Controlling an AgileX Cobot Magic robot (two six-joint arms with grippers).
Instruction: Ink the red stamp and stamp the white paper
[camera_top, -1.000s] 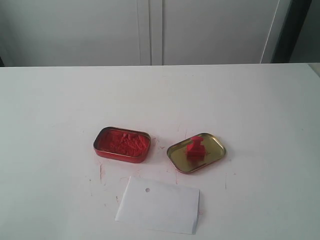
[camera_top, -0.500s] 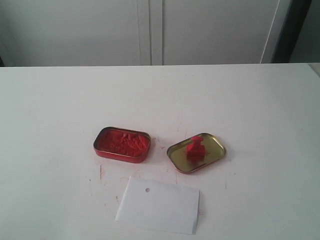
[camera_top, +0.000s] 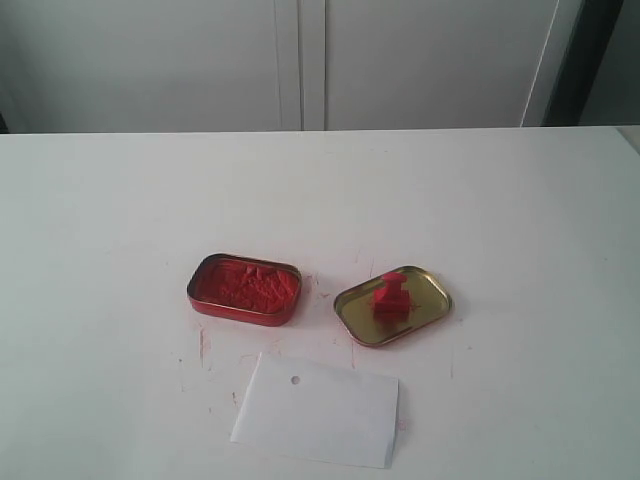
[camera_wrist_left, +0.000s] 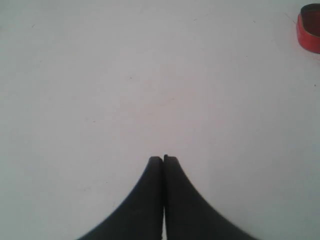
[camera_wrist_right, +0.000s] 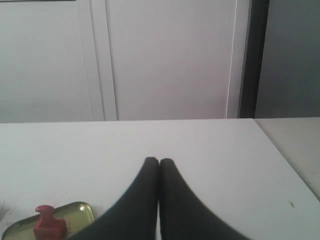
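Note:
The tiny red stamp (camera_top: 390, 297) stands upright inside the gold tin lid (camera_top: 425, 306), right of the table's middle; it also shows in the right wrist view as the red stamp (camera_wrist_right: 47, 222) on the lid (camera_wrist_right: 77, 214). The white paper (camera_top: 318, 410) with its small punched hole lies near the front edge. A red tin of crumbly red paste (camera_top: 243, 288) sits left of the lid. Neither arm appears in the exterior view. My left gripper (camera_wrist_left: 163, 159) is shut and empty over bare table. My right gripper (camera_wrist_right: 159, 161) is shut and empty.
White cabinet doors (camera_top: 300, 60) stand behind the table's (camera_top: 120, 200) far edge. Red ink smudges mark the tabletop around the tins. A corner of the red tin (camera_wrist_left: 310, 27) shows in the left wrist view. The table's right edge (camera_wrist_right: 285, 155) shows in the right wrist view.

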